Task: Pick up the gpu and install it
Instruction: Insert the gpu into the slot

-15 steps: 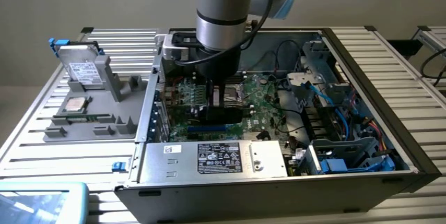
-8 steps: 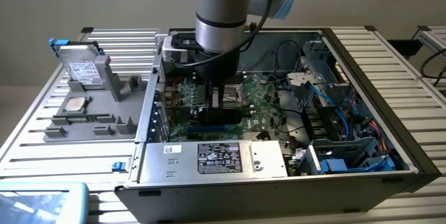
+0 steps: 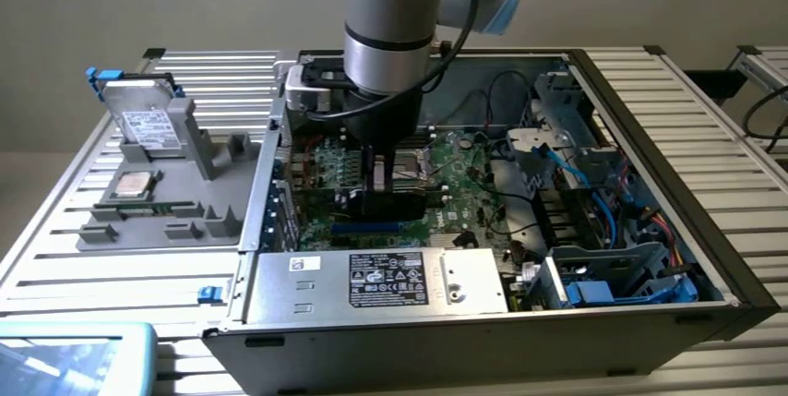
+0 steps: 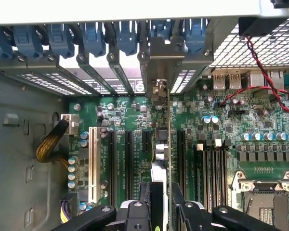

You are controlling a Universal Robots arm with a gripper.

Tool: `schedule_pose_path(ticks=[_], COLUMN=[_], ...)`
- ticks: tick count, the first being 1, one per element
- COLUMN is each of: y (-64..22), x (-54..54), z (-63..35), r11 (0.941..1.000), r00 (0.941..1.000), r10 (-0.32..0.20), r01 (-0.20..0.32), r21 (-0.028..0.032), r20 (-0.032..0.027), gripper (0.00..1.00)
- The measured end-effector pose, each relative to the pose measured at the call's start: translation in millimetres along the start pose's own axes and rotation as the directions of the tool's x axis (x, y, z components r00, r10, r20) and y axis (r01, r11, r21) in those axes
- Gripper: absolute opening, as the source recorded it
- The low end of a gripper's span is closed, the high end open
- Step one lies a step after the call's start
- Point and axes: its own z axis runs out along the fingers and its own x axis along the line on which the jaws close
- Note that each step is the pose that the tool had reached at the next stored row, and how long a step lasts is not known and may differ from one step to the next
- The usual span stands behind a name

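My gripper (image 3: 383, 177) reaches straight down into the open computer case (image 3: 689, 165), shut on the gpu (image 3: 391, 204), which appears as a dark block just above the green motherboard (image 3: 462, 184). In the wrist view the gpu (image 4: 168, 144) is seen edge-on as a thin green card with its silver end bracket (image 4: 160, 91) toward the case's rear slot covers. It stands upright over the row of black expansion slots (image 4: 128, 163), between two of them. The gripper (image 4: 160, 204) clamps the card from both sides. Whether the card's edge touches a slot cannot be told.
A silver power supply (image 3: 382, 281) fills the case's near edge, with blue drive cages and cables (image 3: 615, 267) at the exterior view's right. A grey tray (image 3: 234, 216) outside the case holds a hard drive (image 3: 146, 124) and a CPU (image 3: 133, 184). Red and black wires (image 4: 260, 72) and a yellow cable bundle (image 4: 50, 144) lie near the slots.
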Motion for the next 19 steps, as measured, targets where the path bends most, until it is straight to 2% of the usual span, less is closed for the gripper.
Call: schedule_pose_path(ticks=[9, 11, 14, 19], y=[0.3, 0.5, 0.4, 0.4], x=[0.0, -0.1, 0.2, 0.3], z=[2.5, 2.7, 2.9, 3.3], r11=[1.0, 1.0, 1.0, 1.0], r00=[1.0, 1.0, 0.9997, 0.9997], r10=[0.0, -0.001, -0.002, -0.002], r01=[0.0, 0.001, 0.002, 0.002], r21=[-0.0015, -0.0018, -0.0037, -0.0079], r20=[0.0001, 0.0052, 0.0245, 0.025], gripper=[0.28, 0.28, 0.28, 0.28])
